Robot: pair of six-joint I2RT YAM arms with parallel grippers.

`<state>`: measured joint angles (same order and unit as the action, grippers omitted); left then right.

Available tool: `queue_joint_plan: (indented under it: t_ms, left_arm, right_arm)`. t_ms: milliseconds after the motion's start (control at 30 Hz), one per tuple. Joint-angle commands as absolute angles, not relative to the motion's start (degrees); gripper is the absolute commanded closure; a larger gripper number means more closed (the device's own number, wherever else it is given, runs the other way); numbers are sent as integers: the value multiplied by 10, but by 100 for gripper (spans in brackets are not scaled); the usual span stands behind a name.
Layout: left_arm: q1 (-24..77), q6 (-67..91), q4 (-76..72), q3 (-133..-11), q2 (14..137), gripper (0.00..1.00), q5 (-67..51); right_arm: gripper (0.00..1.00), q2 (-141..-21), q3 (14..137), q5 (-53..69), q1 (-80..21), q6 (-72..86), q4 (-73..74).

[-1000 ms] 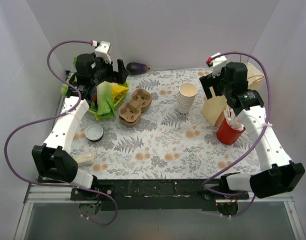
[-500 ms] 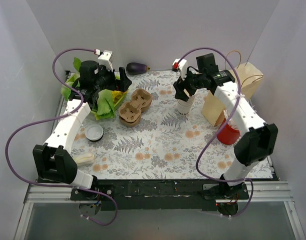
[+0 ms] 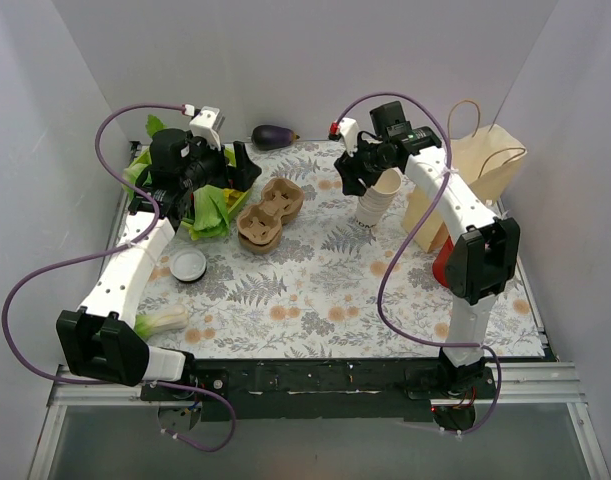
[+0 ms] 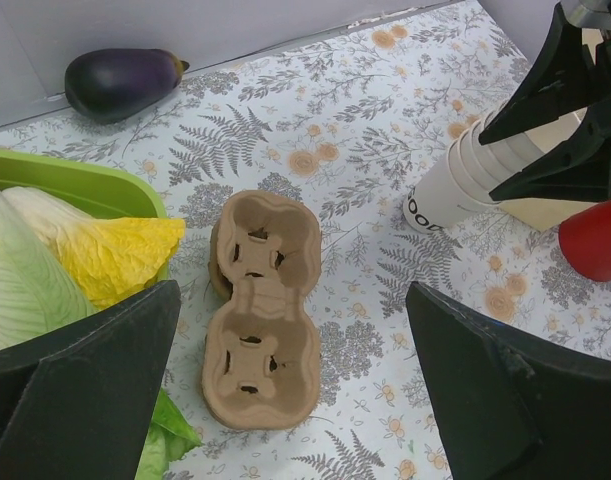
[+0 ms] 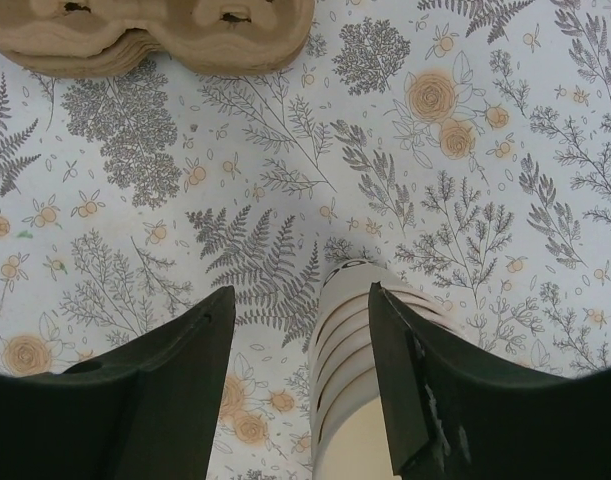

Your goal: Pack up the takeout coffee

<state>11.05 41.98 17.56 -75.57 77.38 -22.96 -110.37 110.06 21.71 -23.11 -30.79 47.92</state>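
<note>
Beside one cup stack [image 5: 347,375] — right claw [image 5: 300,298] spread wide, left claw [image 4: 290,295] wide over one carrier [image 4: 257,335]

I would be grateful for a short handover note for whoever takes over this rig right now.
Left pincer: open, empty, hovering by the green tray, pointed toward the cardboard cup carrier.
Right pincer: open, beside the top of the tilted stack of cups; contact cannot be told.
Things: no lidded coffee cup shows in any view. What looks like a white lid lies on the table, near left. The paper bag stands far right.
Done: nothing packed; the carrier is empty.
To do: find or make up the lidded cup, then pack it.
</note>
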Motion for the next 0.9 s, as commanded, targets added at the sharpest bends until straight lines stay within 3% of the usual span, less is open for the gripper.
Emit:
queue_joint_plan:
  t_ms: [0, 233, 500, 867]
  left_arm:
    - [107, 418, 174, -753, 763, 2, -245]
    - [107, 434, 169, -758, 775, 2, -260]
    - [107, 438, 169, -752, 774, 2, -265]
    - [107, 432, 173, -744, 766, 2, -262]
  right_arm:
    - [37, -1057, 1101, 228, -229, -300, 487]
    - [38, -1020, 1093, 230, -230, -274, 439]
    - [53, -1044, 1112, 168, -229, -307, 498]
    - [62, -1074, 1115, 170, -227, -328, 534]
